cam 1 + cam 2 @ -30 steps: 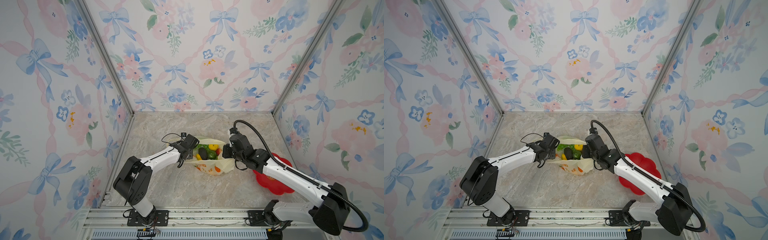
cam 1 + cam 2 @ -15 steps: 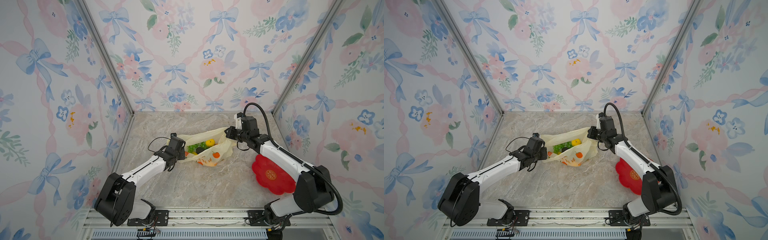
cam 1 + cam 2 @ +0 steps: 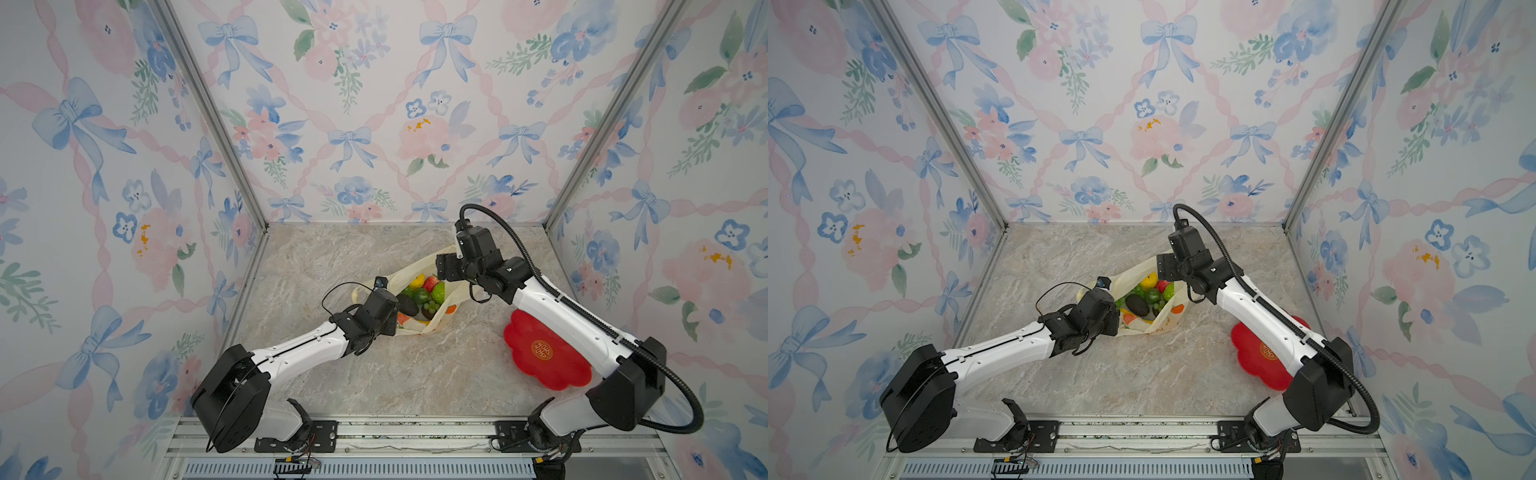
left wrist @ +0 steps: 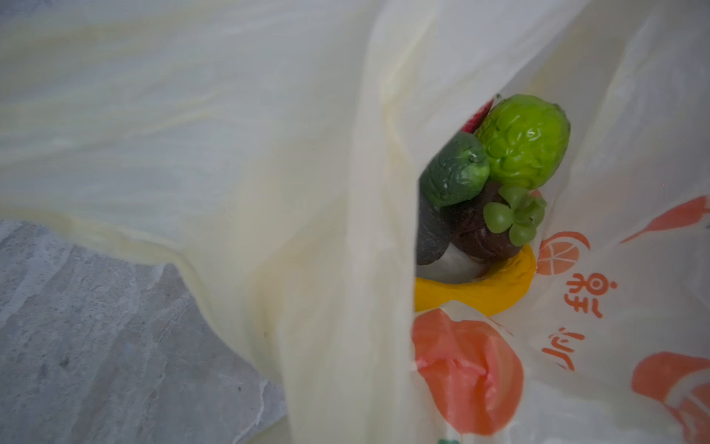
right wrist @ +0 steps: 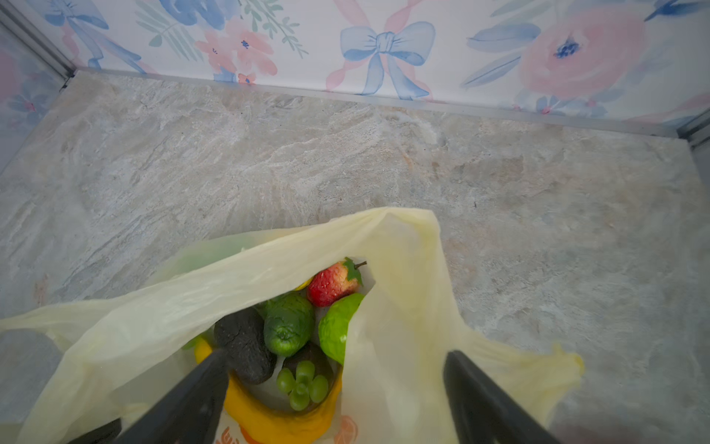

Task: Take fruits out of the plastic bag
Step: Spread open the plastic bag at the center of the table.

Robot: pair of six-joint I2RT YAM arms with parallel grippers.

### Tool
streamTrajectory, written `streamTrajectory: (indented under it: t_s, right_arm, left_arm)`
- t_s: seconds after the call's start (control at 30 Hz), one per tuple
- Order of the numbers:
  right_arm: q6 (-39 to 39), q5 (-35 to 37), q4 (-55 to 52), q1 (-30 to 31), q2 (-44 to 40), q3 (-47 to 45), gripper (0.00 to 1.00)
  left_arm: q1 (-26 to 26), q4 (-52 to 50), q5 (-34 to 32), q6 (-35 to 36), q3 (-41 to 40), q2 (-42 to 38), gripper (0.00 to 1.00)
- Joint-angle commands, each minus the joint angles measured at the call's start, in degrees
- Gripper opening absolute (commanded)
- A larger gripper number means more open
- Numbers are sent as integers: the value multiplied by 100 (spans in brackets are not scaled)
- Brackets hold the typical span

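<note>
While my left claw is pinching the plastic bag open, I'm aiming my wide right claw at the avocado.

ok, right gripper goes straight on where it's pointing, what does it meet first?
Probably the plastic bag: the open right gripper straddles the bag's mouth edge, so film comes first on one side; the avocado and banana lie ahead on the other. Depth is unclear.

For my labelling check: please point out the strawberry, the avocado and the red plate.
strawberry [image 5: 332, 284], right wrist view, middle of its red body.
avocado [image 5: 248, 342], right wrist view, middle of its dark skin.
red plate [image 3: 561, 374], in a top view, bare surface near its front rim.
</note>
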Motion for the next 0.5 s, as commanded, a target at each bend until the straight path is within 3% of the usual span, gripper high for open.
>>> streamTrajectory:
  t_s: [0.0,0.17,0.37,0.47]
  right_arm:
    - [-103,1367,-928,511,-298,52,90]
    - [25,952,-680,715,10,-243,92]
    - [84,912,-850,298,902,5,89]
    - [301,1271,-1267,175,1039,9,86]
  left_arm:
    - [-160,170,-161,-142,175,112,0]
    - [-238,205,-228,-165,220,208,0]
    - [-238,199,-269,-251,195,203,0]
    - [-214,189,-319,-329,169,215,0]
